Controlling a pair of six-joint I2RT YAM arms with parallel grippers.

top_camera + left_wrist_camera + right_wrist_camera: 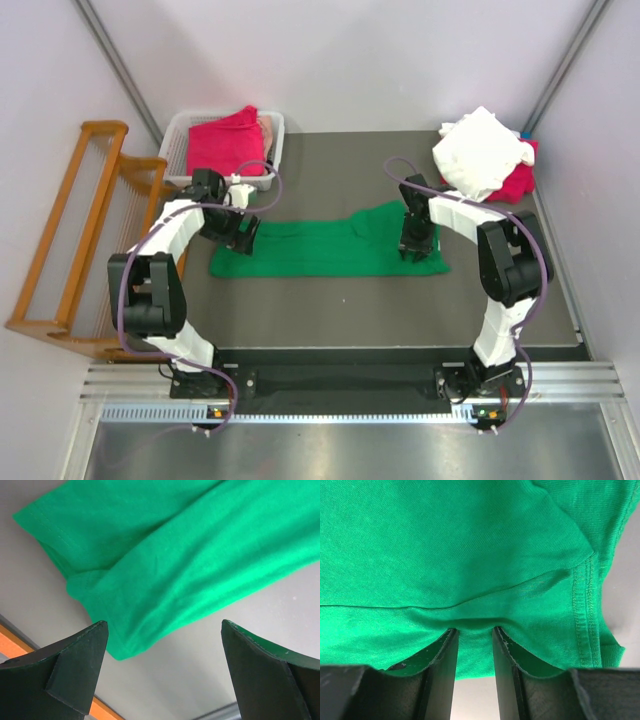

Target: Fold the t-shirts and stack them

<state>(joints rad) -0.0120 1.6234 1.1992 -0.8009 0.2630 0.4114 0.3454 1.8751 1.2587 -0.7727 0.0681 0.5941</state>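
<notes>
Cloth of the green t-shirt (320, 250) lies spread in a long band across the middle of the dark mat (300, 310). It is mostly flat, with a raised hump toward its right end. The right gripper (413, 254) stands on that right end. Its wrist view shows its fingers (442, 655) drawn close together, with a pucker of green fabric pinched between them beside a stitched hem. The left gripper (247, 240) hovers over the shirt's left end with its jaws spread wide and nothing in them. A sleeve and a rounded corner of cloth lie below the gap.

The step in hand looks like taking both ends for a fold. To do it well, the left gripper should come down on the corner and catch the body of the shirt at its edge, not the sleeve alone. Its hold should match the right side's so the edge lifts level. Lifting one end alone would likely drag and twist the band.

Well apart, a white t-shirt (480, 150) sits on a crimson t-shirt (522, 182) at the far right corner. A red t-shirt (225, 140) fills the white basket (277, 130) at far left, beside the orange rack (70, 230).
</notes>
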